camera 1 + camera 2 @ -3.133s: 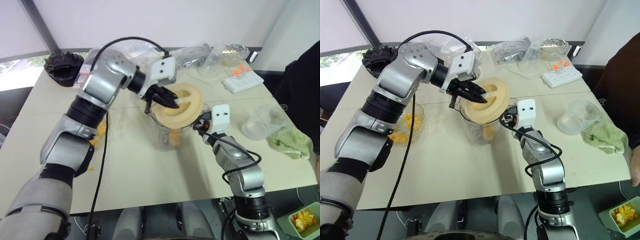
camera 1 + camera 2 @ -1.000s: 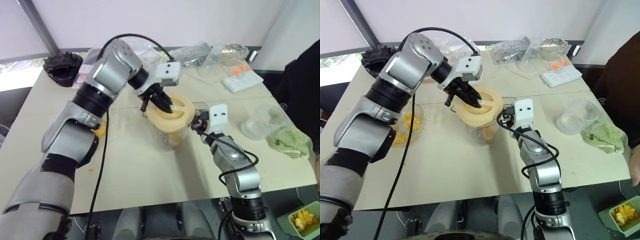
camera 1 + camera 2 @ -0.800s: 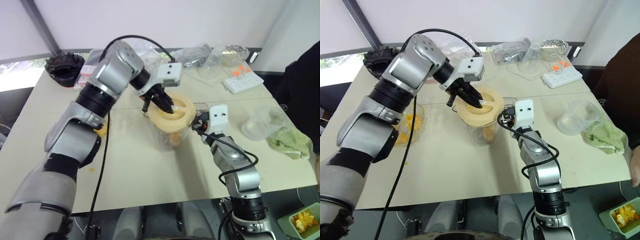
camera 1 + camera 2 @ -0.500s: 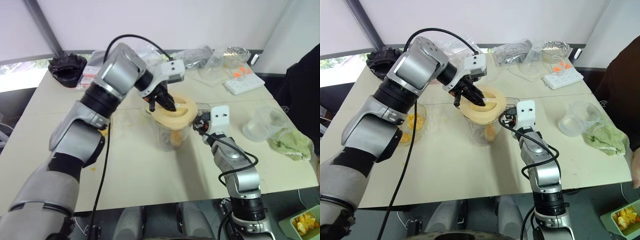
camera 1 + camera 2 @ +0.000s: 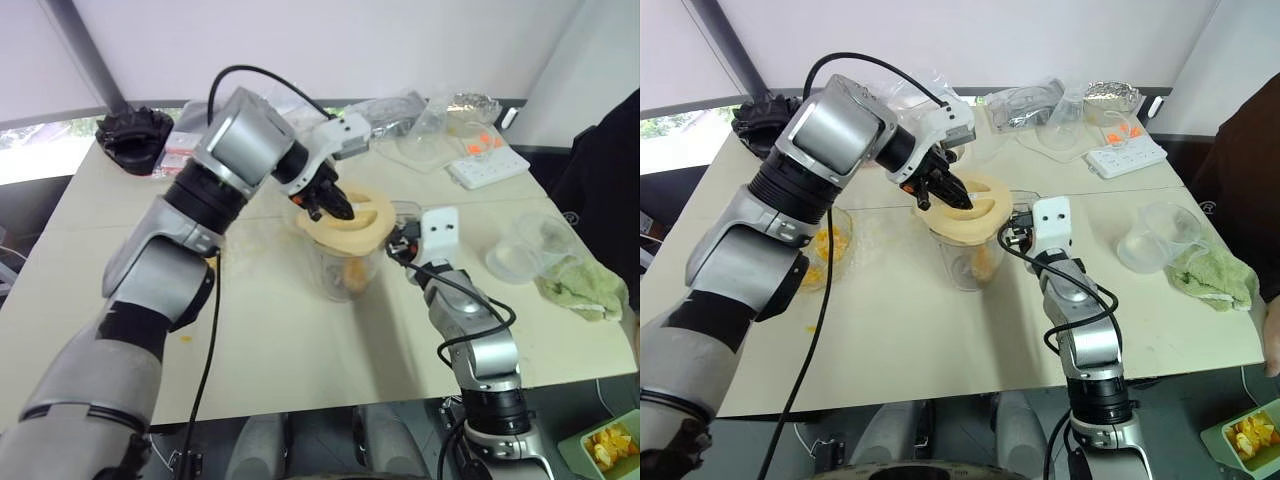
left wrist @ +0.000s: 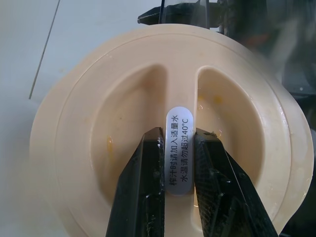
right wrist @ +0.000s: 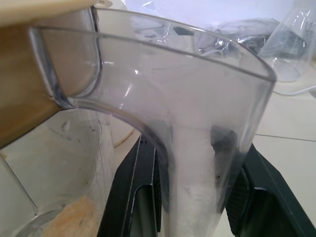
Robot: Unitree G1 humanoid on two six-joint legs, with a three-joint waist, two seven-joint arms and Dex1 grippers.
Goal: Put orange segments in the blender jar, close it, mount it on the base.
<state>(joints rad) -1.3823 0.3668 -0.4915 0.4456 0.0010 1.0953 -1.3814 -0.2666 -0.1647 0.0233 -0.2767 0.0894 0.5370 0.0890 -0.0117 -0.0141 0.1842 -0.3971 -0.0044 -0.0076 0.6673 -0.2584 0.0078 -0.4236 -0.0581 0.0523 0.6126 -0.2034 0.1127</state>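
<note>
Left gripper (image 6: 178,163) is pinched shut on the raised centre rib of the peach-cream lid (image 5: 352,217), fingers (image 6: 143,187) either side of the white label strip. Lid sits on top of the blender jar (image 5: 342,270), tilted, not flat on the rim. Right gripper (image 7: 195,197) is clamped on the jar's clear side handle (image 7: 197,143), one finger each side of it, holding the jar upright on the table (image 5: 300,350). Orange segments (image 5: 980,263) visible through the jar wall, low inside it.

Surroundings:
- Clear bowl (image 5: 825,250) with more orange pieces just left of the jar, partly hidden behind the left forearm; a few loose bits on the table near it.
- Small handleless clear cup (image 5: 525,250) right of the jar, well apart, beside a green cloth (image 5: 580,280).
- White power strip (image 5: 485,160) with orange bits behind it at the far right of the table; clear plastic bags and containers (image 5: 440,125) along the far edge.
- Black round object (image 5: 135,140) at the far left corner.
- Green tray (image 5: 1240,435) of orange pieces off the table, near right.
- Person's dark sleeve (image 5: 1240,150) at the right edge.

In the way: left arm and its black cable (image 5: 205,330) cross over the bowl; lid covers the jar mouth.
</note>
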